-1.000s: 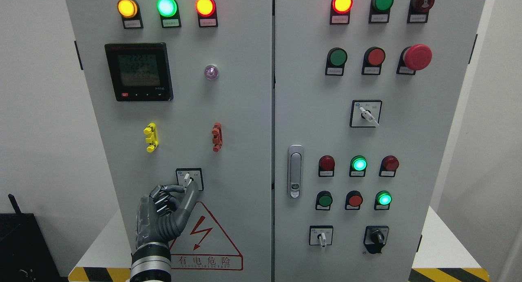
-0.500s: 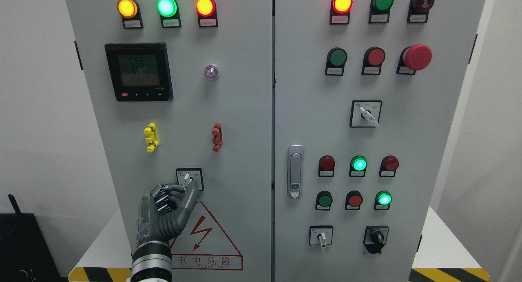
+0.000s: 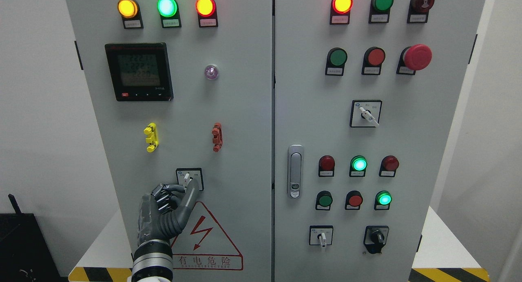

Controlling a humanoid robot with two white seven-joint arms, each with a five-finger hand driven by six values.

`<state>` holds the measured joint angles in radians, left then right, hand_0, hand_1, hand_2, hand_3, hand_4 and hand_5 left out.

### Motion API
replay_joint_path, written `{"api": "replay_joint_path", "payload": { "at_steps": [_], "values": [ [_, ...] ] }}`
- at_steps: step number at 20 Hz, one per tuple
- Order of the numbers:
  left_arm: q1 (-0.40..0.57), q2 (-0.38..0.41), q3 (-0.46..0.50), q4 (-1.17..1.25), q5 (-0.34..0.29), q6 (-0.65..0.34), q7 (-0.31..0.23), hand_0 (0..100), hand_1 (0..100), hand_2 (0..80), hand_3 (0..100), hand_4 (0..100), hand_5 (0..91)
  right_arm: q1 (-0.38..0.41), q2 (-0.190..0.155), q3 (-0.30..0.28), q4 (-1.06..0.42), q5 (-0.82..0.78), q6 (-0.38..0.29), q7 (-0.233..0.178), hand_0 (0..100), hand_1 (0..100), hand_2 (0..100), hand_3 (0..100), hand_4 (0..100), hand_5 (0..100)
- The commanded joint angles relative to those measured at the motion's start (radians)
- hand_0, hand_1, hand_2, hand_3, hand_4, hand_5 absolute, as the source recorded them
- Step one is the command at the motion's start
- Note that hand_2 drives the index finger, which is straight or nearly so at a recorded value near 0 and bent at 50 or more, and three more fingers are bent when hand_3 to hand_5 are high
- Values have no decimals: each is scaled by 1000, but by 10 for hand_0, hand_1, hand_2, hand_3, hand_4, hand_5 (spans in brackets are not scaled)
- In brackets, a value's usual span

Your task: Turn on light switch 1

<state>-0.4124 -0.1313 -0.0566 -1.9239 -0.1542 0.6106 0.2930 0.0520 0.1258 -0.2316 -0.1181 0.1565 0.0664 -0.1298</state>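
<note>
Here, the left hand (image 3: 163,212) is at the selector switch (image 3: 187,178) low on the cabinet's left door (image 3: 228,110).
The switch's white lever points roughly upward on its square plate, just above the red warning triangle (image 3: 206,239). The thumb and a forefinger pinch in at the lever's lower end, the other fingers (image 3: 161,200) curled; whether they actually grip it cannot be told.

Grey cabinet (image 3: 244,110) on a white platform (image 3: 444,241) with yellow-black striped edging (image 3: 448,274).
</note>
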Motion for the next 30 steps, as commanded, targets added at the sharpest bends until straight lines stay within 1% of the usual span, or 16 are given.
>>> {"api": "replay_joint_path", "payload": {
  "at_steps": [1,15,22,30],
  "values": [
    [-3,-2,0,5,1,3,-3,177,604,570,937,937,885,-1,0,0,0,0,0,-1,308,0,0,0,0,0],
    [-9,-4,1,14,-4,3,-2,193,585,577,941,939,885,0,0,0,0,0,0,-1,307,0,0,0,0,0],
    [-14,-4,1,20,-2,3,-3,255,577,577,941,940,885,-1,0,0,0,0,-2,-1,307,0,0,0,0,0],
    [-16,-4,0,26,-2,3,-3,300,570,577,942,940,886,0,0,0,0,0,0,-1,308,0,0,0,0,0]
  ]
}}
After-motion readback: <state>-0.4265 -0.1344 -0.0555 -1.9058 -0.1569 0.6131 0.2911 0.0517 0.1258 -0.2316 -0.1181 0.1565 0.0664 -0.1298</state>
